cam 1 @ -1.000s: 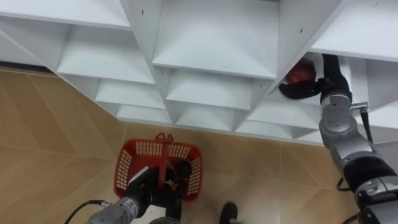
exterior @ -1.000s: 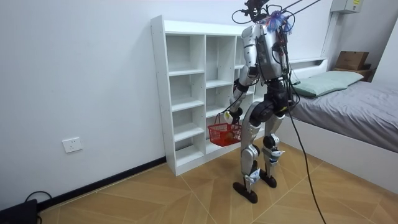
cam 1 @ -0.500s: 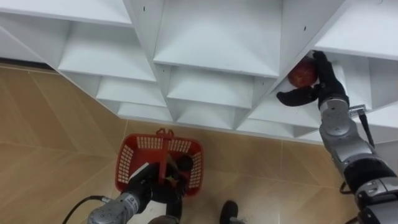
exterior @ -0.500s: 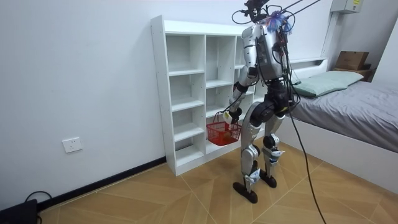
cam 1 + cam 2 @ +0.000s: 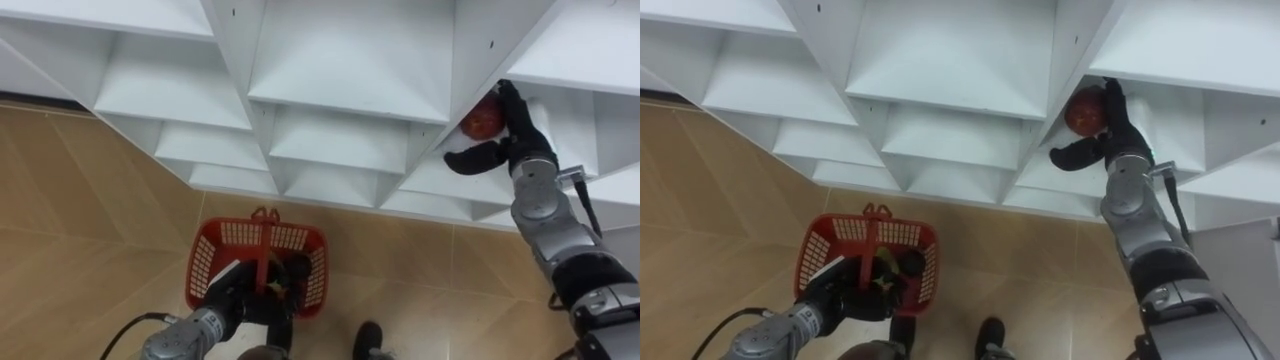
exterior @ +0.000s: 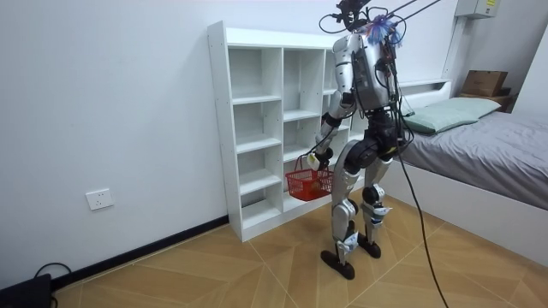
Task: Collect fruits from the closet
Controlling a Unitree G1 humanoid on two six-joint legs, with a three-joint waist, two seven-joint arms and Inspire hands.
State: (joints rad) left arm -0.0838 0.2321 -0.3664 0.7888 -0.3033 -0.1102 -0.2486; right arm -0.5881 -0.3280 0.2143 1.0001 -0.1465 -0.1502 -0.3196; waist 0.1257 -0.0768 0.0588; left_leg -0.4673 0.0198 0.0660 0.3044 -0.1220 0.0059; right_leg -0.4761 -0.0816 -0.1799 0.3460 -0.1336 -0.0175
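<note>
The robot stands close before the white closet, on the wooden floor; in the room view a bed lies at the room view's right, behind it. The right robot hand reaches into a compartment on the robot's right side of the closet; its fingers lie fairly straight up along the right side of a red fruit and touch it, while the thumb spreads wide to the left below the fruit, apart from it; so this robot hand is wide and not closed round the fruit. The fruit rests on the shelf near the compartment's left wall. The left robot hand hangs low, curled round the handle of a red basket; the basket hangs at about knee height, below the closet's middle column; something dark and something yellowish lie inside it, too small to name.
</note>
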